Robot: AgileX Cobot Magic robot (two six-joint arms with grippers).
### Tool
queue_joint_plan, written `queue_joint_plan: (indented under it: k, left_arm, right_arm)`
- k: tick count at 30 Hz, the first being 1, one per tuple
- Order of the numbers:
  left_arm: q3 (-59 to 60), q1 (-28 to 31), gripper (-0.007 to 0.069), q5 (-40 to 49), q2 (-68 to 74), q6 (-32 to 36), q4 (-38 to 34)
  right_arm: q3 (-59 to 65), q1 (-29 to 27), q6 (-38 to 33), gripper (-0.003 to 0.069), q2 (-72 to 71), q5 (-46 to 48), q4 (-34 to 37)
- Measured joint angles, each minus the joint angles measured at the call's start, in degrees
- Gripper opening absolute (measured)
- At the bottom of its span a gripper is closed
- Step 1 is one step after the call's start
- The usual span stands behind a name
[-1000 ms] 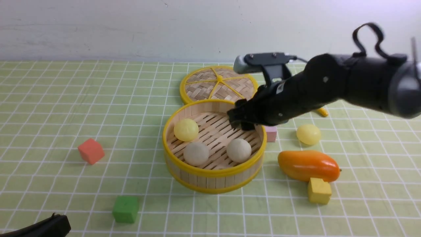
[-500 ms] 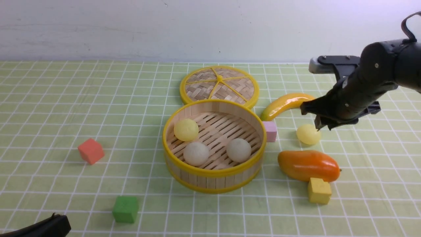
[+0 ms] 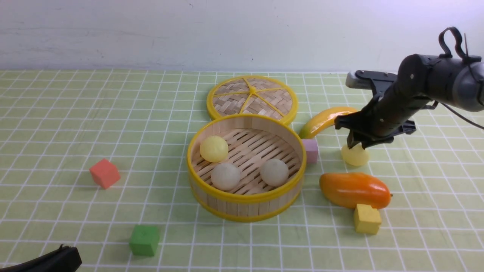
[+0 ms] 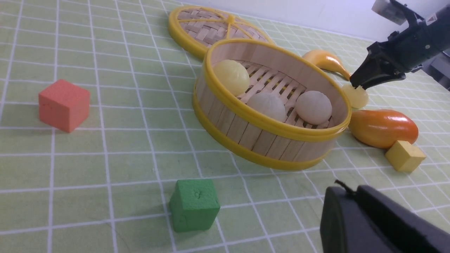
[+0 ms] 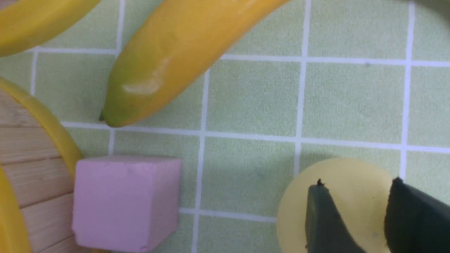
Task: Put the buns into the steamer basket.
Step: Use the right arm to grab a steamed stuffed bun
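A big bench with a green checked cloth holds everything. The black right arm reaches in from the right side. The steamer basket sits in the middle of the bench with its top open. The flat woven lid lies just behind it.

An orange mango lies to the right of the basket, near the front. A yellow banana lies farther back.

Three buns are inside the basket. One yellow bun is at the back left, and two off-white buns sit side by side in front. The fourth bun, also yellow, is outside on the bench, between the banana and the mango.

A pink cube is just beside the basket's right wall. A yellow cube touches the mango. A red cube and a green cube are far off to the left.

The right gripper is right at the top of the fourth bun. Its fingers are a little apart and around the top of the bun. The left gripper is raised in the near left corner, closed, with nothing in it.
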Motion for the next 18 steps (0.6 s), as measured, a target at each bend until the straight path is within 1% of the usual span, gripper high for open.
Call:
queue_joint_plan:
  k: [5,7,8,9,12,13,15,18]
  left_arm:
    - [0.0,0.0,0.0038,0.0,0.0,0.0,0.0]
    - [0.0,0.0,0.0039,0.0,0.0,0.0,0.0]
    - [0.0,0.0,0.0039,0.0,0.0,0.0,0.0]
    - [0.0,0.0,0.0039,0.0,0.0,0.0,0.0]
    - [0.0,0.0,0.0043,0.0,0.0,0.0,0.0]
    - [0.0,0.0,0.0044,0.0,0.0,0.0,0.0]
    - [0.0,0.0,0.0048,0.0,0.0,0.0,0.0]
    - [0.0,0.0,0.0051,0.0,0.0,0.0,0.0]
  right_arm:
    - [-0.11,-0.18,0.0,0.0255,0.45,-0.44,-0.02]
    - [-0.11,-0.18,0.0,0.0219,0.47,-0.61,-0.02]
    - [-0.11,-0.18,0.0,0.0215,0.47,-0.61,-0.02]
    - [-0.11,-0.18,0.0,0.0197,0.47,-0.61,-0.02]
    - [-0.11,-0.18,-0.39,0.0085,0.47,-0.61,-0.02]
    - [-0.11,-0.18,-1.0,0.0032,0.47,-0.41,-0.02]
    - [-0.11,-0.18,-1.86,0.0001,0.47,-0.12,-0.02]
    - [-0.11,-0.18,-3.45,-0.0003,-0.54,0.85,-0.02]
